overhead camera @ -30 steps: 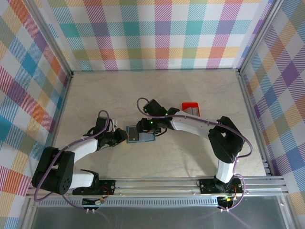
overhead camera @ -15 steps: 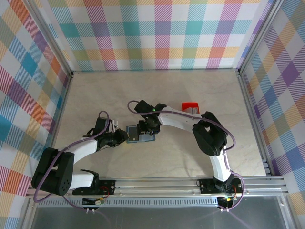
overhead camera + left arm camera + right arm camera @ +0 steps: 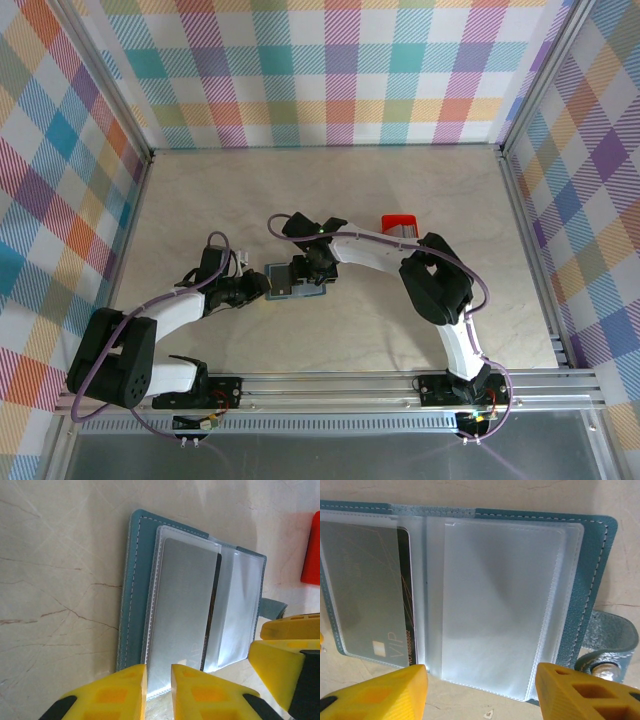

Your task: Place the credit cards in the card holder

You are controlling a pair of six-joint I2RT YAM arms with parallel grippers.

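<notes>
The blue-teal card holder [image 3: 296, 282] lies open and flat on the table between the two grippers. In the left wrist view a dark credit card [image 3: 183, 605] sits in its left clear pocket, greyed by the plastic, with its uncovered edge [image 3: 406, 595] showing dark. The right clear pocket [image 3: 500, 600] looks empty. My left gripper [image 3: 159, 692] is nearly shut, its tips over the card holder's [image 3: 135, 595] near edge with nothing seen clamped. Open wide, my right gripper [image 3: 480, 692] has its fingers [image 3: 380, 692] on either side of the empty pocket's edge. The clasp tab [image 3: 612, 642] sticks out to the right.
A small red tray [image 3: 402, 226] stands behind and to the right of the holder. Checked walls enclose the table on three sides. The metal rail [image 3: 330, 385] with both arm bases runs along the near edge.
My right gripper has opened wider over the holder, and the right arm's elbow has swung left. The left arm and the holder have stayed put.
</notes>
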